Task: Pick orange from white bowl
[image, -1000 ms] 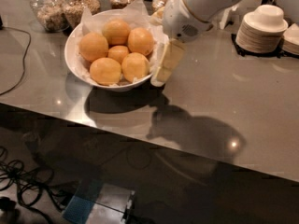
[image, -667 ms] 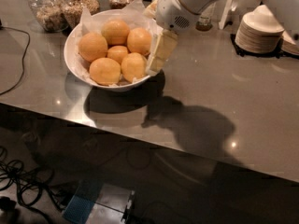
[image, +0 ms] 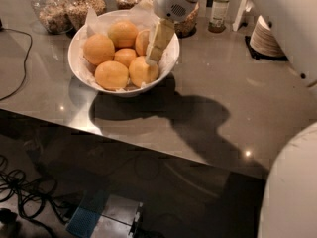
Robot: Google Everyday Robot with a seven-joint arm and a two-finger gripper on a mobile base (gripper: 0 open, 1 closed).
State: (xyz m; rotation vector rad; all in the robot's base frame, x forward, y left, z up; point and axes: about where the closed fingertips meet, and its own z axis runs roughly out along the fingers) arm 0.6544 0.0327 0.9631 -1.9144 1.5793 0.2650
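Observation:
The white bowl (image: 84, 71), lined with crinkled white paper, stands on the grey counter at the upper left. It holds several large oranges: one at the left (image: 98, 48), one at the back (image: 122, 32), one at the front (image: 112, 75) and one at the front right (image: 141, 72). A smaller orange (image: 126, 56) sits in the middle. Another orange (image: 141, 41) at the right is partly hidden by my arm. My gripper (image: 154, 53) hangs over the bowl's right side, its tip just above the front-right orange.
Glass jars (image: 49, 10) with dry food stand behind the bowl. A bottle (image: 219, 9) and a stack of small white dishes (image: 261, 36) are at the back right. A black cable (image: 19, 68) lies at the left. My white body (image: 292, 192) fills the lower right.
My gripper has moved left, from beside the bowl's right rim to over the oranges inside it. The oranges have not moved.

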